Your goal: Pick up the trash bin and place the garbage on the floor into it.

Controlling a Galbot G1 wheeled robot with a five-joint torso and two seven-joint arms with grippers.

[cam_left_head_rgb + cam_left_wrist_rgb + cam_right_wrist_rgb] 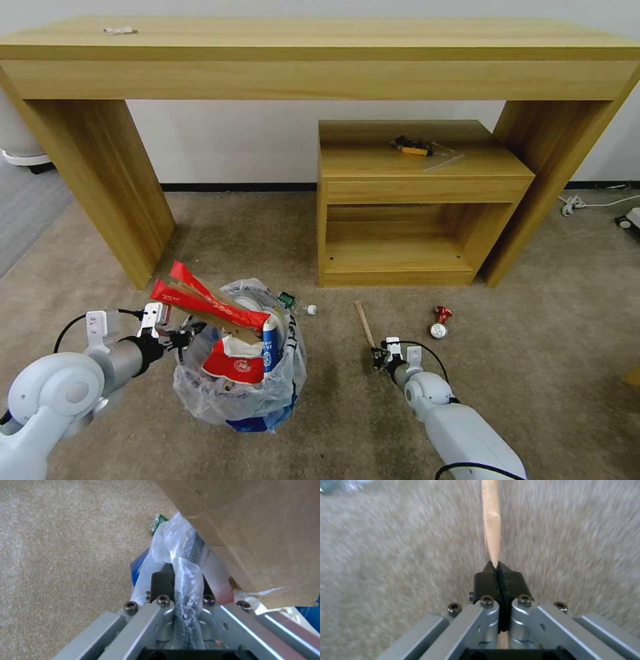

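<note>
Trash bin [257,400] rim clenched in left pincer [180,585]; right pincer [498,571] clamped tight on stick [491,522].

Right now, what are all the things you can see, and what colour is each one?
Trash bin: one, blue with clear bag, on the carpet, full of litter.
Stick: one, tan, in the right gripper.
Can: one, red, on the carpet near the shelf.
Carpet: one, beige.
Table: one, wooden, by the wall.
Shelf: one, wooden, under the table.
Left gripper: one, shut on the bin's rim.
Right gripper: one, shut on the stick.
</note>
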